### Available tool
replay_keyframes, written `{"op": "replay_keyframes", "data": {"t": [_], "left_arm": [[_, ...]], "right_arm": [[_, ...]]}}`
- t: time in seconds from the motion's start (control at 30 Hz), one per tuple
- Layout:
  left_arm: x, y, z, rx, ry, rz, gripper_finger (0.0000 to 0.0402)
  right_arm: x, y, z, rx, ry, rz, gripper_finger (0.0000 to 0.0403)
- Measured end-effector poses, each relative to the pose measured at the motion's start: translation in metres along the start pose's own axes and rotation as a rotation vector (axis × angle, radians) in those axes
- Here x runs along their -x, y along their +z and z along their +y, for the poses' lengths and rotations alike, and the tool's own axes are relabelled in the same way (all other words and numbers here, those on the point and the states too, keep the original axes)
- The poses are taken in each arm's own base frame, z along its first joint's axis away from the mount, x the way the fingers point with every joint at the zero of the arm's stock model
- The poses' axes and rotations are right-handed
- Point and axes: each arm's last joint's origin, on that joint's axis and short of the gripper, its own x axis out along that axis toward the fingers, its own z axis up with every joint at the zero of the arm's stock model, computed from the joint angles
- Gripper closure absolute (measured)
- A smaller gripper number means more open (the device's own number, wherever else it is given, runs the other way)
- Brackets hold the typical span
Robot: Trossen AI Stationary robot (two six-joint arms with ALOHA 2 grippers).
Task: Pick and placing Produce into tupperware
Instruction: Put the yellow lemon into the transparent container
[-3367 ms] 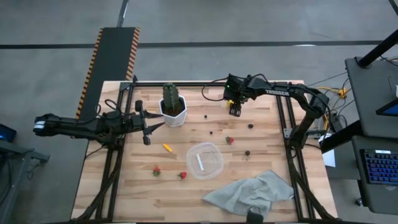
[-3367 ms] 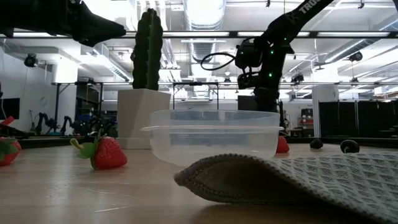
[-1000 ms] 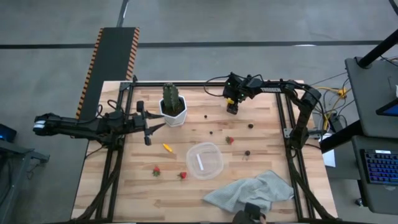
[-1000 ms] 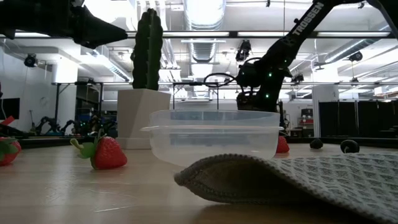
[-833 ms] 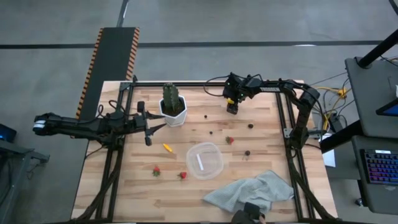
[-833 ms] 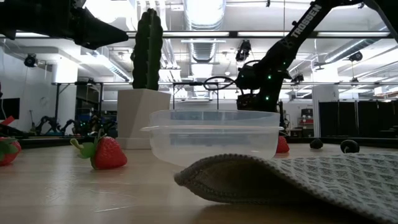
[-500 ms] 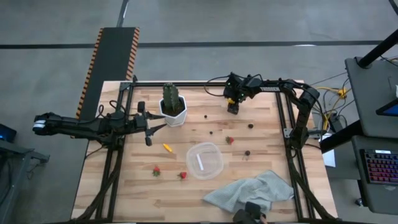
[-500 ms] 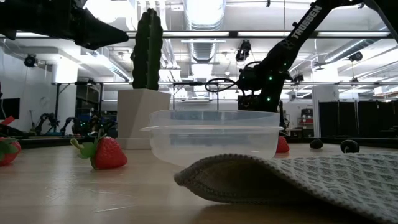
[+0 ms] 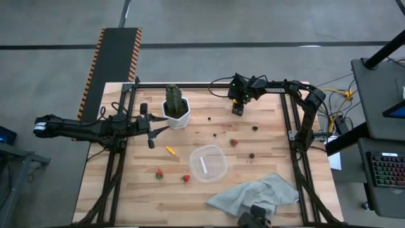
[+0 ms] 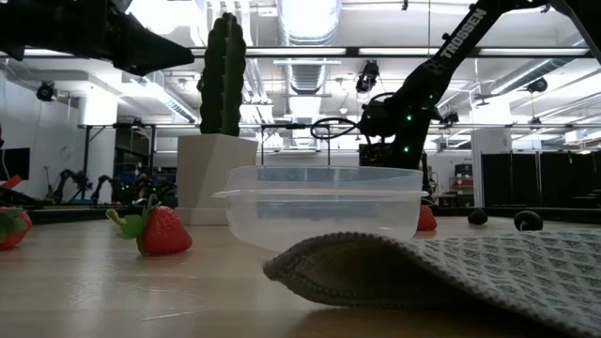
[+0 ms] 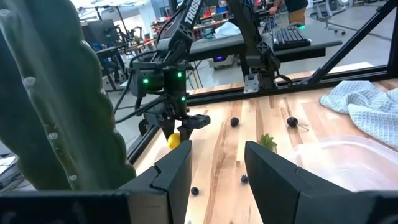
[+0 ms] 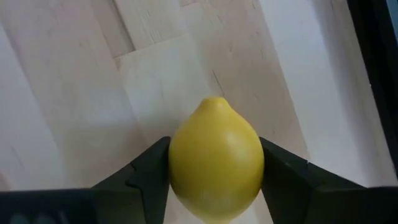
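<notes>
Slippage is the danger. Left claw (image 9: 149,130) waits open at nine o'clock beside the cactus (image 9: 175,100). Right claw (image 9: 237,110), at one o'clock on the desk (image 9: 126,183), pinches the lemon (image 12: 216,158); its round skin could squirt free before reaching the tupperware (image 9: 208,163) near centre.

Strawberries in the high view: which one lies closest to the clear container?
The strawberry just off the container's lower left rim; the other two lie farther out, one on its left and one off its upper right.
</notes>
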Motion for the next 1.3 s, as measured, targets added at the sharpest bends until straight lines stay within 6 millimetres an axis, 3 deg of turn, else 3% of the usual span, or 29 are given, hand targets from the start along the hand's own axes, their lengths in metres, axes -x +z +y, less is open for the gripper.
{"op": "replay_keyframes", "data": {"t": [0.83,1.1,1.3], "left_arm": [[0.0,0.0,0.0,0.001,0.001,-0.002,0.0267],[0.0,0.0,0.0,0.0,0.001,-0.001,0.0267],[-0.001,0.0,0.0,-0.003,0.0,0.002,0.0267]], "right_arm": [[0.006,-0.006,0.004,-0.045,0.071,0.038,0.0211],[0.026,-0.003,0.006,-0.06,0.082,-0.012,0.0211],[0.06,0.003,0.024,-0.057,0.141,-0.106,0.0211]]}}
